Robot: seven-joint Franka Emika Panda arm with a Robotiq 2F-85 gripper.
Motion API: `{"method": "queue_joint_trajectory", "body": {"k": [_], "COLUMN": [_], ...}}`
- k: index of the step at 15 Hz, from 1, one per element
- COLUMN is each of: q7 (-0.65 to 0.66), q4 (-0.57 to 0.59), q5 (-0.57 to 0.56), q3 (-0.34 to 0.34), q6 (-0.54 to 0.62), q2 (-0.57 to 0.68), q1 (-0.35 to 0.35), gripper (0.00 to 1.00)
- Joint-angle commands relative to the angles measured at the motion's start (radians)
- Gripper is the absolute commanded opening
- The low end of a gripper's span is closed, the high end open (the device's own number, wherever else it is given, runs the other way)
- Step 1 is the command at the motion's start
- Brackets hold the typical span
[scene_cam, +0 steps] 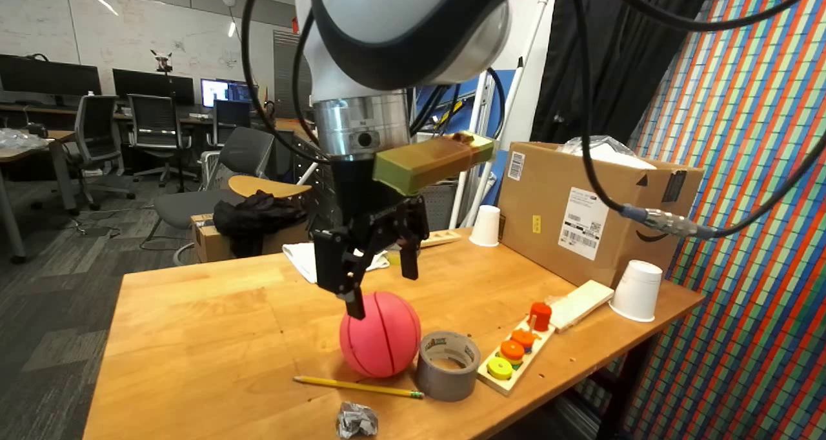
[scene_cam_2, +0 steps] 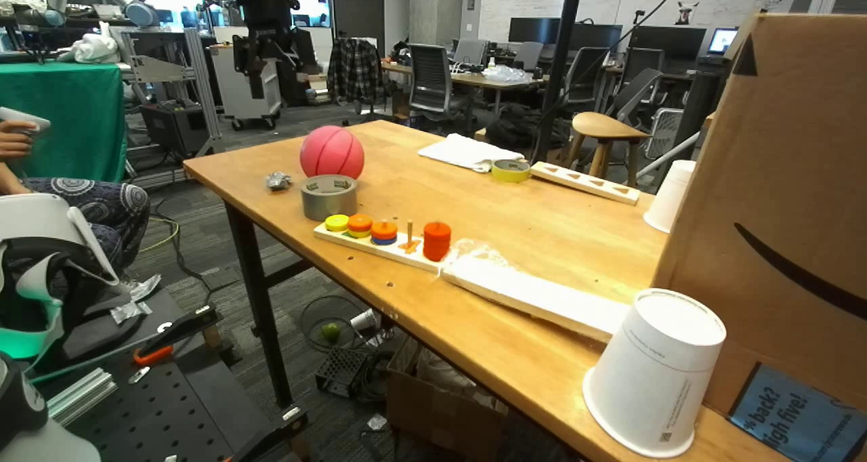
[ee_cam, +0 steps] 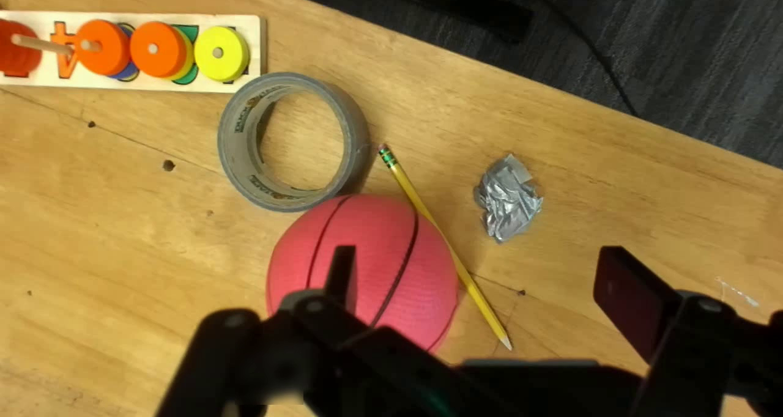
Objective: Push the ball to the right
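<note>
The ball is reddish-pink with dark seams and rests on the wooden table. It also shows in an exterior view behind the grey tape roll. In the wrist view the ball sits at lower middle, partly hidden by the left-hand finger. My gripper is open, with its fingers spread and nothing between them. In the wrist view the gripper has one finger over the ball and the other over bare table. It hangs above table height; I see no clear contact with the ball.
The tape roll sits close beside the ball. A yellow pencil lies along the ball's side, with crumpled silver tape near it. A wooden ring toy, white cups and a cardboard box stand on the table.
</note>
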Motion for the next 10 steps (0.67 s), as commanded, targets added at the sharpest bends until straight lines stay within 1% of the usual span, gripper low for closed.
{"method": "queue_joint_trajectory", "body": {"k": [1, 2, 4, 7, 9, 10], "q7": [0.162, 0.226, 0.261, 0.343, 0.422, 0.420], "q4": [0.179, 0.210, 0.266, 0.324, 0.348, 0.360], "q5": [-0.034, -0.038, -0.005, 0.005, 0.016, 0.045], "q3": [0.006, -0.001, -0.013, -0.042, -0.074, -0.088], "q6": [-0.124, -0.142, -0.160, -0.164, -0.185, -0.200], "q2": [0.128, 0.156, 0.211, 0.281, 0.320, 0.350], "q1": [0.038, 0.048, 0.060, 0.071, 0.070, 0.058], "gripper": [1.00, 1.00, 1.00, 1.00, 1.00, 1.00]}}
